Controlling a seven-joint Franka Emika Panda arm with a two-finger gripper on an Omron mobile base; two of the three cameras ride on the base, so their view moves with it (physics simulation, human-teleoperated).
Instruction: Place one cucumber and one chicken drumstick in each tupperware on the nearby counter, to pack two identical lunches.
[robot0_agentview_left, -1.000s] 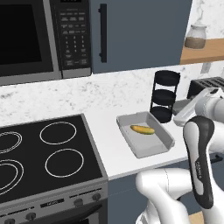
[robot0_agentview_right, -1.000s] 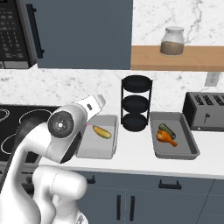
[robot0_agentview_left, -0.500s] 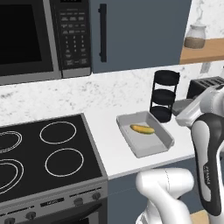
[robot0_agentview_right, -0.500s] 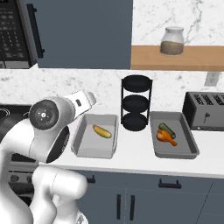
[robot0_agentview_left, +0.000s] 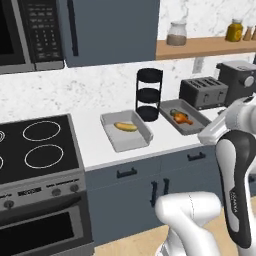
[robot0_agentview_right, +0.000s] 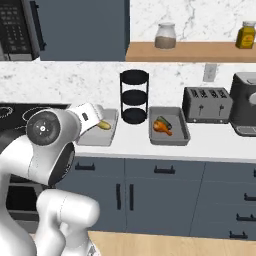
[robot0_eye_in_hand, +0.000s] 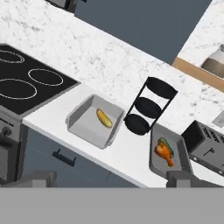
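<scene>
Matt grey tupperware (robot0_agentview_left: 116, 141) on smooth white counter (robot0_agentview_left: 95, 145).

2 grey rect. tupperware trays w/ raised rims, flat on white bench (robot0_agentview_left: 95, 145), black rack between them. Left tray (robot0_agentview_left: 125, 131) next to stovetop: holds 1 yellowish oblong item (robot0_agentview_left: 125, 126), lying diag. Right tray (robot0_agentview_left: 184, 116) by toaster: orange drumstick (robot0_agentview_left: 182, 118) + green cucumber (robot0_agentview_right: 164, 122), touching.

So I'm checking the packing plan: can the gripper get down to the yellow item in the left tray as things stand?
Probably yes. The yellow item lies alone in the left tray, open from above, and the black rack stands beside it, not over it. The gripper is open, well back.
</scene>
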